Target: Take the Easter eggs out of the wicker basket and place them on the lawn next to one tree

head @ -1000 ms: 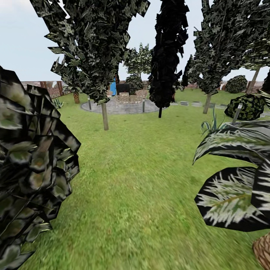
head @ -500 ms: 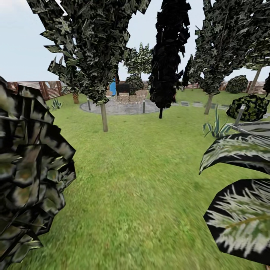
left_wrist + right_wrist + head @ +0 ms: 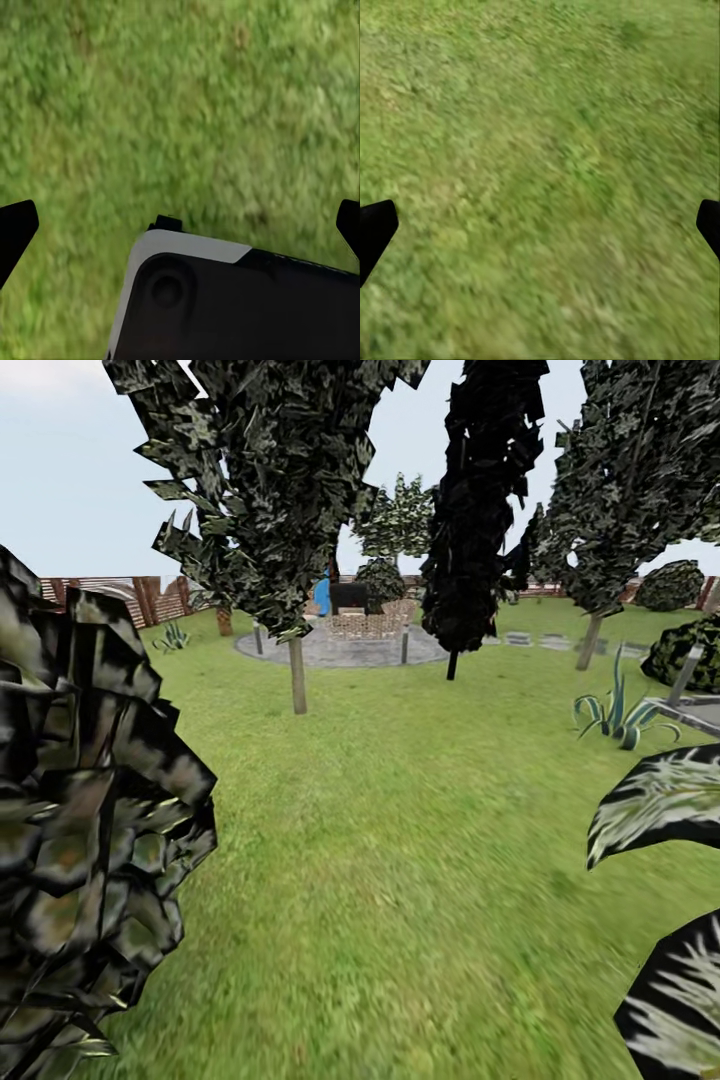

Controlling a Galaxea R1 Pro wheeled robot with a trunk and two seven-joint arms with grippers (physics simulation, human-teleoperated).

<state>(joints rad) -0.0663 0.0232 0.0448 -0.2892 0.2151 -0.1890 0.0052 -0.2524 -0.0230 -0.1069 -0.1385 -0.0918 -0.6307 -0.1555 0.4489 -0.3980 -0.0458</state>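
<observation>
You're in transit: lawn ahead, tree centre-left. Left gripper, right gripper both spread wide, empty over grass.

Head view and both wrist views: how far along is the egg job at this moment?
Nothing looks done: no eggs or basket are in sight. Both tools are open over bare lawn, the left tool and right tool each with fingertips spread wide and nothing between them. The robot faces a pale-trunked tree before the grey patio. Finding the basket, emptying it and placing all three eggs remain.
</observation>
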